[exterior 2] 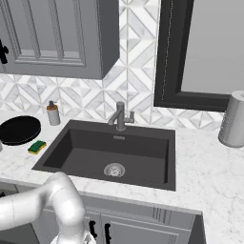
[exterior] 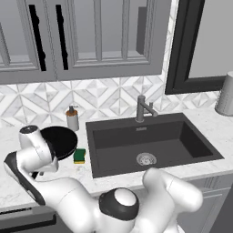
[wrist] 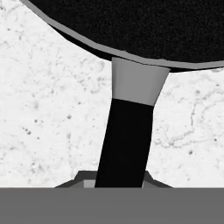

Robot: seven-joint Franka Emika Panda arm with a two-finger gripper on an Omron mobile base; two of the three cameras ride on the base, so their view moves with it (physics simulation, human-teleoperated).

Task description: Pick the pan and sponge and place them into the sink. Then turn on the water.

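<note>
The black pan (exterior: 61, 139) lies on the counter left of the sink (exterior: 200, 152), and its thin handle (wrist: 127, 140) runs down between my fingertips. My gripper (wrist: 119, 181) is shut on that handle close to the pan's rim. The green and yellow sponge (exterior: 80, 155) lies between the pan and the sink's left edge. From the right side, the pan (exterior 2: 19, 129) and sponge (exterior 2: 36, 147) sit left of the sink (exterior 2: 71, 147). No water is in view at the faucet (exterior: 142, 109).
A soap dispenser (exterior: 72, 118) stands behind the pan by the tiled wall. A grey canister (exterior 2: 233, 119) stands on the counter right of the sink. Wall cabinets hang above the counter. My own arm crosses the counter's front left.
</note>
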